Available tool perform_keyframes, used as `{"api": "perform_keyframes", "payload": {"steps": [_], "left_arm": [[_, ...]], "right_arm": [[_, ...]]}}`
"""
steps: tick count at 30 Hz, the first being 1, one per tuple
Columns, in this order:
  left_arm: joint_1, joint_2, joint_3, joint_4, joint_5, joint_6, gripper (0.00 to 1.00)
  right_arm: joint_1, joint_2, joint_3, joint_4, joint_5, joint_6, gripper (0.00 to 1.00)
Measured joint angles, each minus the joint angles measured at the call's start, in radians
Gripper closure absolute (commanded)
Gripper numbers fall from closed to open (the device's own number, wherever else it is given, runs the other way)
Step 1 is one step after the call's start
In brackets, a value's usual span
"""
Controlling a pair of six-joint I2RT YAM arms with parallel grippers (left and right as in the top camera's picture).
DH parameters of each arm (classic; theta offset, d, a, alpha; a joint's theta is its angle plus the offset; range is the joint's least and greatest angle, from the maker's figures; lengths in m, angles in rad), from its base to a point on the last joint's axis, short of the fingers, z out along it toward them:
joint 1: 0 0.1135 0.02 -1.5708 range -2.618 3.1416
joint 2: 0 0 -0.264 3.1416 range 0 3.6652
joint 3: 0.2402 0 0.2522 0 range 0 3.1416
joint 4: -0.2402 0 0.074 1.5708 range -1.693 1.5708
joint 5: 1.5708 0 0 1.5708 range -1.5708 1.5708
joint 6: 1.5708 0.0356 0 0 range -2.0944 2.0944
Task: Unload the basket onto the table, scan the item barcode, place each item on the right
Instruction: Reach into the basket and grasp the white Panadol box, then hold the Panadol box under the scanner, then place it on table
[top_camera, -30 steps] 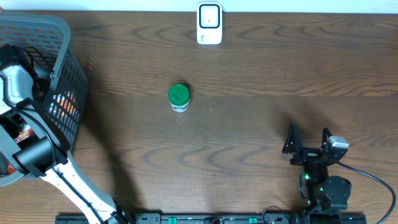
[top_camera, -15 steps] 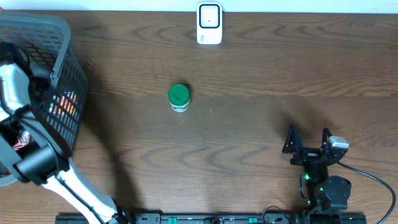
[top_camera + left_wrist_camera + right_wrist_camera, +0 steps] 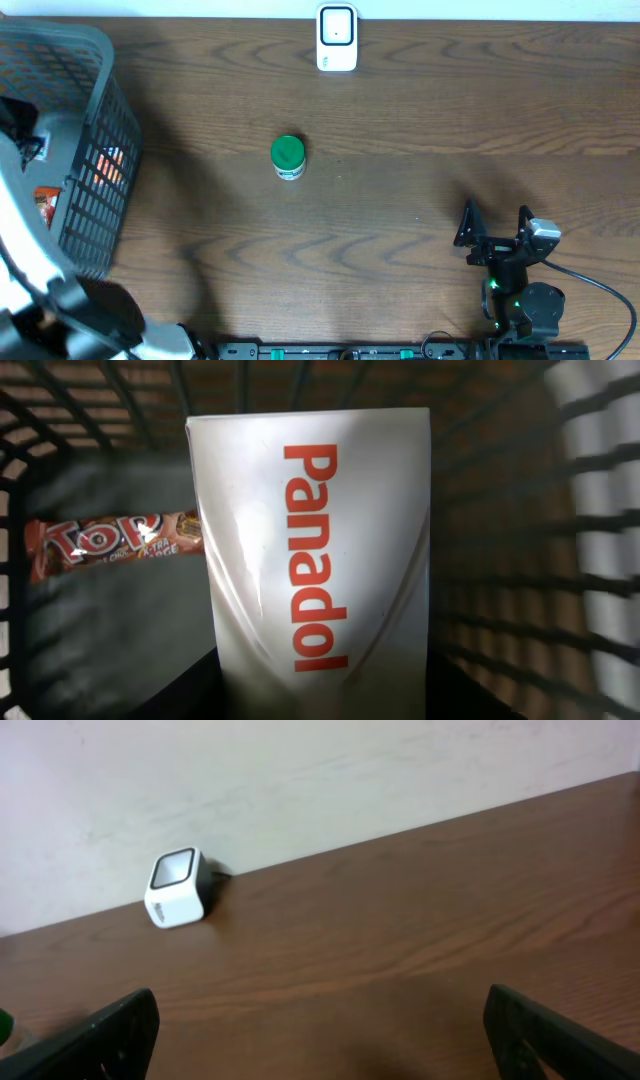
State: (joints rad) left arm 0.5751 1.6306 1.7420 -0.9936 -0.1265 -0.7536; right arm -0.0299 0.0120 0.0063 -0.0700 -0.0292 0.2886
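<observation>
Jaws of the left gripper (image 3: 322,695) are pinched on the Panadol box (image 3: 320,530), long axis up-frame, above the basket (image 3: 70,45) at far left, scanner (image 3: 337,38) well apart at top centre; the right gripper (image 3: 495,213) is spread wide.

Dark wood-grain table (image 3: 400,120) — a pale, plain wall (image 3: 300,770) behind it.
</observation>
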Motion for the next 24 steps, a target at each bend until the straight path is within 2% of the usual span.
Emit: {"api": "perform_keyframes", "payload": {"steps": [7, 15, 20, 24], "left_arm": [[0.000, -0.238, 0.000, -0.020, 0.100, 0.003, 0.47], [-0.019, -0.425, 0.000, -0.019, 0.426, -0.012, 0.47], [-0.122, -0.444, 0.000, -0.020, 0.597, -0.028, 0.47], [-0.257, -0.433, 0.000, -0.021, 0.662, -0.043, 0.47]], "right_arm": [[0.000, 0.000, 0.000, 0.000, 0.000, 0.000, 0.01], [0.000, 0.000, 0.000, 0.000, 0.000, 0.000, 0.01], [0.000, 0.000, 0.000, 0.000, 0.000, 0.000, 0.01], [0.000, 0.000, 0.000, 0.000, 0.000, 0.000, 0.01]]}}
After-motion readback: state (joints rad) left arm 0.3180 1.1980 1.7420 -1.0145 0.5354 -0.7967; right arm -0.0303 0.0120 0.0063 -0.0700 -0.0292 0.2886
